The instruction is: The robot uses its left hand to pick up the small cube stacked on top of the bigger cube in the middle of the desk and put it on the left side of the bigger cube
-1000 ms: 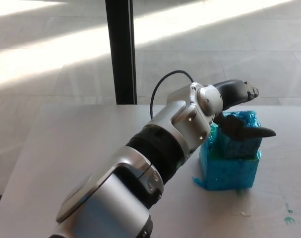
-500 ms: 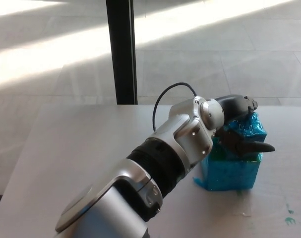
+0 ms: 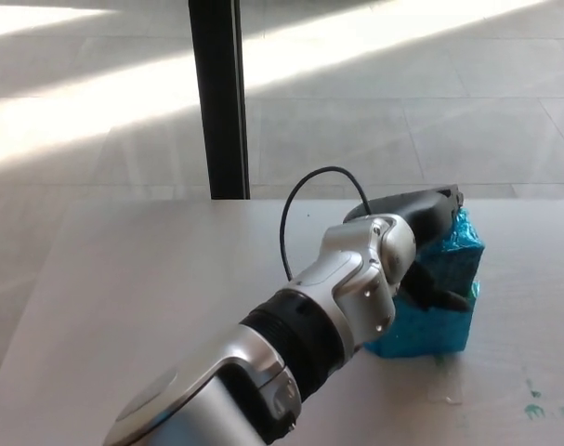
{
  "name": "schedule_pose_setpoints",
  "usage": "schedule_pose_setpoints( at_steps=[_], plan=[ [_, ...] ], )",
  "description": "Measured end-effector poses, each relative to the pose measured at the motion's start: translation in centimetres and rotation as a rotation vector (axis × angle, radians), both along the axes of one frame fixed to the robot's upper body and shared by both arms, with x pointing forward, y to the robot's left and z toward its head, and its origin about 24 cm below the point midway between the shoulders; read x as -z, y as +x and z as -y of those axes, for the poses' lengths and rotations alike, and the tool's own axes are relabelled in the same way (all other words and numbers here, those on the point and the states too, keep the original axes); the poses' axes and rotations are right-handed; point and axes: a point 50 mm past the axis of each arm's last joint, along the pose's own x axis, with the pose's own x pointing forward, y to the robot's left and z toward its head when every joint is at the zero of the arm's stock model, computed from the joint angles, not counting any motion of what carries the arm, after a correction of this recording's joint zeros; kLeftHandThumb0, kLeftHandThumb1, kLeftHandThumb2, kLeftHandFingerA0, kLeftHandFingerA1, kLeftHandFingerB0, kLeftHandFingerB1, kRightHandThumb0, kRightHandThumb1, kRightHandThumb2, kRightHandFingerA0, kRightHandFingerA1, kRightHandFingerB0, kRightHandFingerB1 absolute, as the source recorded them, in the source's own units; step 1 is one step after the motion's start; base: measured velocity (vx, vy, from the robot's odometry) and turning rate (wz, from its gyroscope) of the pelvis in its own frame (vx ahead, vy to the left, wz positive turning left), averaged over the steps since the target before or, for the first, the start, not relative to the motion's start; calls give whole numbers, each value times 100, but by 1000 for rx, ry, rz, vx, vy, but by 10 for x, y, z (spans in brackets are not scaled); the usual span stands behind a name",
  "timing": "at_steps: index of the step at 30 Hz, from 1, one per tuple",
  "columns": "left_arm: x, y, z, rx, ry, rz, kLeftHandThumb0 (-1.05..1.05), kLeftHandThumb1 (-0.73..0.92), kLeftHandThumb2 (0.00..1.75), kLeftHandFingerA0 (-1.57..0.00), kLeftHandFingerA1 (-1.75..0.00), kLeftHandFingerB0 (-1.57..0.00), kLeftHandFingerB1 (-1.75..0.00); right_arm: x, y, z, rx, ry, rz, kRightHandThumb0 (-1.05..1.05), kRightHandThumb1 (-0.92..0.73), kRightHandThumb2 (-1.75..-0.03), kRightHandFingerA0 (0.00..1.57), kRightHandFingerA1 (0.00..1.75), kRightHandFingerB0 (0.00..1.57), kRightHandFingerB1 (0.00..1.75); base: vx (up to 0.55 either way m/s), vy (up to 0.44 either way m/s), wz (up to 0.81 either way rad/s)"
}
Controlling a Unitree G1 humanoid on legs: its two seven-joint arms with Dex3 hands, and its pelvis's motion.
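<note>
Head view: seen near the right edge of the pale grey surface (image 3: 124, 269), a large cube wrapped in crinkled turquoise tape (image 3: 430, 325), with a smaller turquoise-taped cube (image 3: 453, 253) stacked directly on top of it, touching. Reached in from the lower left toward the large cube, a silver and black left arm (image 3: 291, 344), wrist just beside the large cube's left face. Closed around the smaller cube, the black left hand (image 3: 413, 243): upper fingers (image 3: 407, 206) laid across the far top edge, thumb (image 3: 439, 295) pressed at the near side where the two cubes met. Looped up behind the wrist, a thin black cable (image 3: 305, 186). Stood well behind the large cube, a dark vertical post (image 3: 216, 93) against sunlit floor tiles (image 3: 430, 93).
</note>
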Motion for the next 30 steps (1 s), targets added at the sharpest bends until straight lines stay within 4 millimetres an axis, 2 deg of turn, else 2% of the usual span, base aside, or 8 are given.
schedule_pose_setpoints(
  at_steps=[5, 10, 13, 17, 18, 21, 25, 30],
  plan=[
    [6, 2, -3, -7, 55, 107, -34, 75, 62, -71, -135, -38, -40, 0, 0, 0, 4, 1, 1, -48, -56, -92, 51, 66, 41, 54, 0, 0, 0],
    [8, 4, -8, -30, -6, 157, -36, 77, 65, -80, -134, -59, -54, 0, -1, 0, 4, -1, 1, -48, -57, -93, 51, 66, 40, 54, 0, 0, 0],
    [3, 7, -11, -51, -84, 192, -37, 75, 64, -81, -132, -66, -63, 0, -1, 0, 3, -1, 2, -45, -71, -60, 56, 60, 49, 39, 0, 0, 0],
    [1, 11, -19, -111, -223, 190, -20, 77, 65, -94, -119, -53, -49, 1, -2, 0, 8, 2, -2, -47, -56, -93, 52, 67, 43, 55, 0, 0, 0],
    [1, 12, -22, -129, -261, 182, -16, 71, 66, -85, -130, -75, -64, 1, -2, 0, 11, 3, -3, -43, -71, -61, 54, 62, 50, 40, 0, 0, 0],
    [2, 14, -29, -170, -344, 174, -14, 68, 73, -81, -110, -86, -73, 1, -2, 1, 13, 4, -1, -43, -72, -62, 54, 59, 49, 39, 0, 0, 0],
    [5, 16, -35, -214, -389, 172, -14, 52, 101, -83, -171, -81, -119, 1, -2, 0, 10, 3, 3, -45, -74, -61, 56, 59, 49, 38, 0, 0, 0],
    [8, 18, -41, -252, -444, 167, -14, 55, 99, -85, -173, -76, -123, 1, -1, 0, 8, 3, 5, -42, -73, -61, 56, 62, 51, 40, 0, 0, 0]
  ],
)
